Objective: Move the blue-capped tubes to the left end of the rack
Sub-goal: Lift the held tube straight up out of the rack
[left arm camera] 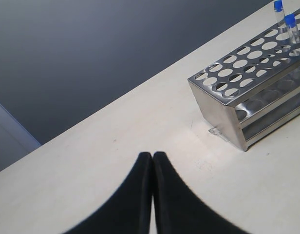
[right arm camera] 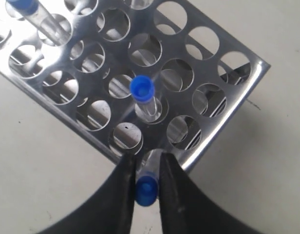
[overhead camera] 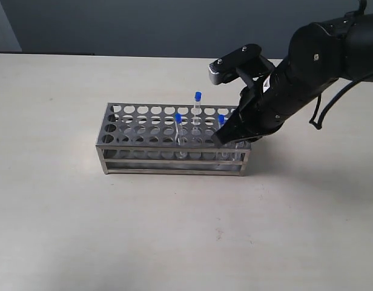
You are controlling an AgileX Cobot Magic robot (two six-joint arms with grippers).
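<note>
Blue-capped tubes [overhead camera: 197, 97] stand in holes toward the right end of the rack [overhead camera: 144, 130], which sits on the pale surface [overhead camera: 83, 230]. The right claw [right arm camera: 147, 158] is at the rack's right-end front corner, its fingers pressed against both sides of the end tube [right arm camera: 146, 190], clamped on it at the blue cap. A neighbouring tube [right arm camera: 141, 90] stands just beside it, further into the rack. The left claw [left arm camera: 152, 156] hangs over the surface off the rack's left end, apart from it, fingers pressed together with nothing between them.
</note>
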